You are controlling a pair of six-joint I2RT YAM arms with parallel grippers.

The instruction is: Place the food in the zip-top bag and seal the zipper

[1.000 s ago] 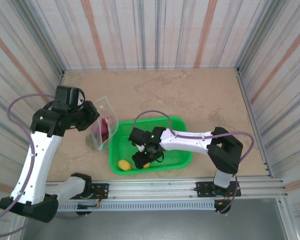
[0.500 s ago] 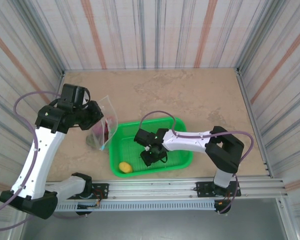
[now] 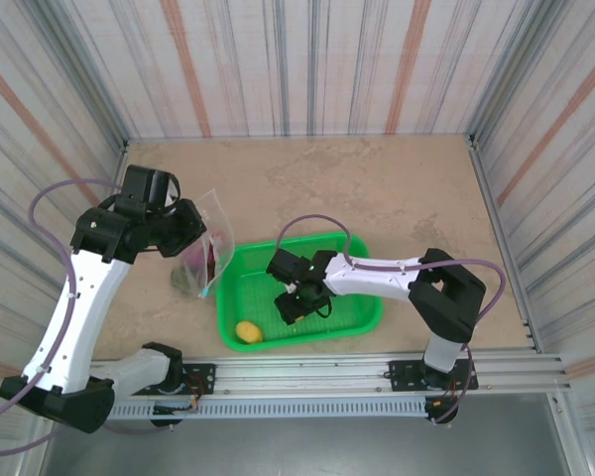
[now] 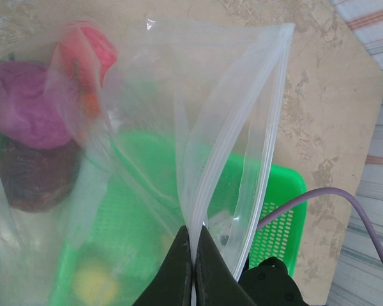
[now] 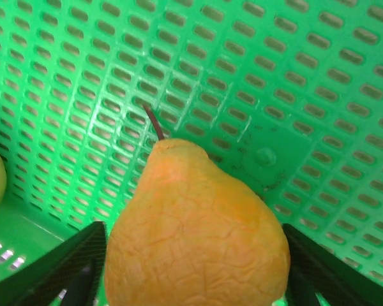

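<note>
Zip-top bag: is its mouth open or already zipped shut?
Open. In the left wrist view the zipper strips spread wide apart, and the left gripper pinches one edge of the zip-top bag.

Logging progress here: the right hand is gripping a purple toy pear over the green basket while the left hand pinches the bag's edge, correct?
Not quite: the pear in the right hand is orange, not purple, as the right wrist view shows. The rest stands.
</note>
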